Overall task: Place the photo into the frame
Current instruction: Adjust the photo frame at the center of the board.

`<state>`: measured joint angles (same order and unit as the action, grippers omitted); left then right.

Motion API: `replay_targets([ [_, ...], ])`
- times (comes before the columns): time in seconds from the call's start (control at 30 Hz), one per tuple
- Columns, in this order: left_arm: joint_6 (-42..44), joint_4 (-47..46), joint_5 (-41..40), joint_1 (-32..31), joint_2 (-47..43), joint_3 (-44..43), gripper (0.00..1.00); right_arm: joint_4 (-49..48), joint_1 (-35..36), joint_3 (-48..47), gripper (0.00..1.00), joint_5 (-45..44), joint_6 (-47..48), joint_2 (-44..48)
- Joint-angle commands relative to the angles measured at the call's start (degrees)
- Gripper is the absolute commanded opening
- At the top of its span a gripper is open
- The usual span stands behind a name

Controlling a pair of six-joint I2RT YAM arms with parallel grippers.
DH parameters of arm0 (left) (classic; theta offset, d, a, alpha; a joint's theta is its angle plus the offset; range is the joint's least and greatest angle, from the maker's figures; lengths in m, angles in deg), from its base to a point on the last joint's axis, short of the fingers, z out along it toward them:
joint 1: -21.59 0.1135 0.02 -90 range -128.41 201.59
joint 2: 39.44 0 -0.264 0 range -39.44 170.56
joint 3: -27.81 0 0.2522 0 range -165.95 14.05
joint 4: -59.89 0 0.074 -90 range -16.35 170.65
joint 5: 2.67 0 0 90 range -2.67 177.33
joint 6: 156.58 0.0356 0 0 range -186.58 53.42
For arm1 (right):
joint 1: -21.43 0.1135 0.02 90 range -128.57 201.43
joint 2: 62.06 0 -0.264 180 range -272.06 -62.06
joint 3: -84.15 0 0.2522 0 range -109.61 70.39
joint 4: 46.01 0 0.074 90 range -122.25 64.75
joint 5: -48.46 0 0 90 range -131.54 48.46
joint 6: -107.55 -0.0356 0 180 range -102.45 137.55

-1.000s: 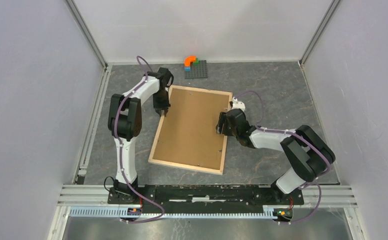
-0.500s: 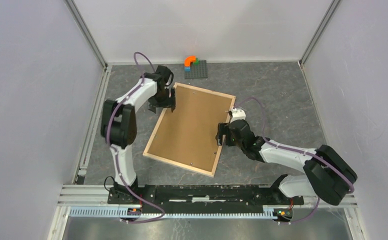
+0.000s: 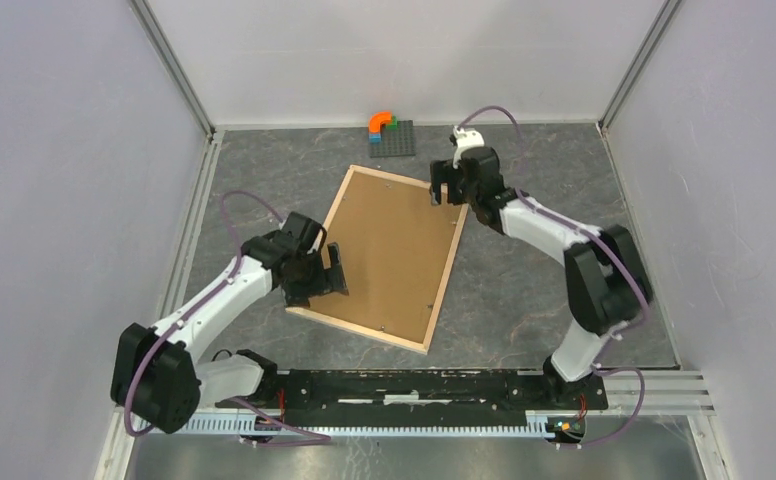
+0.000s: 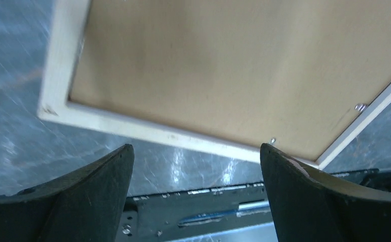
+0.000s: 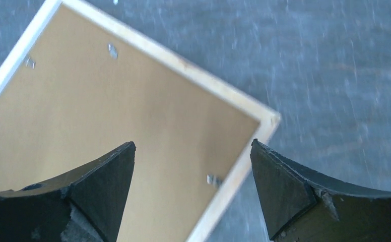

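Note:
The pale wood frame (image 3: 356,330) lies flat and slanted on the grey table, back side up, with the brown backing board (image 3: 389,255) filling it. The photo is hidden. My left gripper (image 3: 329,275) hovers open over the frame's near-left edge. In the left wrist view its fingers (image 4: 196,148) hold nothing, and the frame rail (image 4: 148,130) lies just beyond them. My right gripper (image 3: 442,190) hangs open above the far right corner. In the right wrist view the rail (image 5: 183,63) and board (image 5: 108,116) show between its empty, spread fingers (image 5: 192,142).
A grey brick baseplate (image 3: 396,143) carrying orange, green and blue bricks sits at the back wall. White walls close in the left, right and back. The black arm-mount rail (image 3: 414,385) runs along the near edge.
Both grippers opened and let go of the frame, which had turned clockwise. My left arm swung from the far-left corner to the near-left edge. My right arm moved from the right rail to the far right corner.

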<state>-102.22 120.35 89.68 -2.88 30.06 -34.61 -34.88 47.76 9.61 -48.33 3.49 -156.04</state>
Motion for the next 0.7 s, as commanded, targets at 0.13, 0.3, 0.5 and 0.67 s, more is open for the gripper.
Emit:
replay_targets([
  [0.13,-17.8,-8.5,10.9,-4.9,-5.4,7.9,1.00,8.0,-2.8,-31.0,0.87,10.5,-0.1,-26.6],
  [0.3,-23.8,-12.5,11.6,-6.3,-3.8,12.8,0.93,7.5,-3.5,-37.7,0.87,11.8,0.0,-33.6],
  [0.5,-27.2,-17.3,10.9,-6.6,-1.9,16.2,0.91,7.3,-3.7,-36.2,0.85,15.5,-1.2,-35.4],
  [0.67,-23.9,-18.6,8.2,-6.5,4.3,13.2,0.89,5.1,-4.0,-26.2,0.84,16.4,-2.9,-30.0],
])
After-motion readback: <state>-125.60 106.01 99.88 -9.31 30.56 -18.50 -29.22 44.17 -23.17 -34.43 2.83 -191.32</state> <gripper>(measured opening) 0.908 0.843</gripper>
